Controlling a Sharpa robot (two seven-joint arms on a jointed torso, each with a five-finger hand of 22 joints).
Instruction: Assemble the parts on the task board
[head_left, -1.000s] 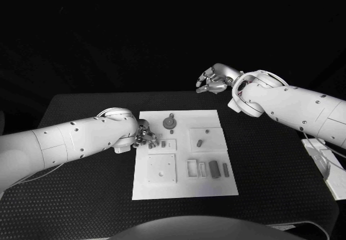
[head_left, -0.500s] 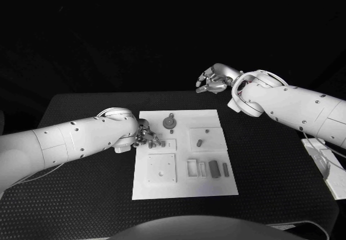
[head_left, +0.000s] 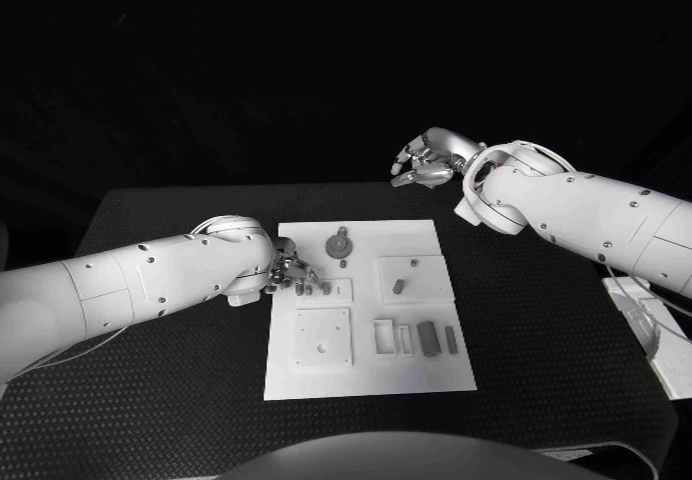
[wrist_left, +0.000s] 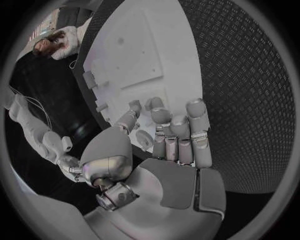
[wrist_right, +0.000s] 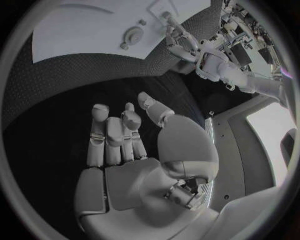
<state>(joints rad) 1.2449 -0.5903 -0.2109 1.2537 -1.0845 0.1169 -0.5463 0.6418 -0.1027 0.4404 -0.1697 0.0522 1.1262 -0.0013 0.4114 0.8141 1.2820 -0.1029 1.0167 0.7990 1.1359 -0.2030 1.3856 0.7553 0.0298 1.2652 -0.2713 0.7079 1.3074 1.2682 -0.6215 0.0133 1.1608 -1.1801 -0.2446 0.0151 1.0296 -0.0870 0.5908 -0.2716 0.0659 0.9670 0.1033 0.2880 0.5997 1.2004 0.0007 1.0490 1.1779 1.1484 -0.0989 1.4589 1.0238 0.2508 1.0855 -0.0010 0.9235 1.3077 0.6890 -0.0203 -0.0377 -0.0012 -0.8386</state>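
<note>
The white task board (head_left: 361, 300) lies mid-table and also appears in the left wrist view (wrist_left: 144, 55). On it sit a round part with a peg (head_left: 339, 244), a square block (head_left: 408, 275) with a small grey part (head_left: 398, 286), a large square plate (head_left: 323, 335), a frame (head_left: 385, 336) and grey bars (head_left: 428, 337). My left hand (head_left: 289, 272) (wrist_left: 169, 150) hovers at the board's left edge, fingers curled down beside a small block (head_left: 338, 289). Whether it holds a part is hidden. My right hand (head_left: 426, 160) (wrist_right: 125, 150) is raised beyond the table's far edge, holding nothing.
The black table (head_left: 173, 380) stretches wide to the left of and in front of the board. A white object (head_left: 635, 310) lies at the table's right edge, under my right arm.
The left hand's fingers have shifted very slightly at the board's left edge. The right arm has kept still.
</note>
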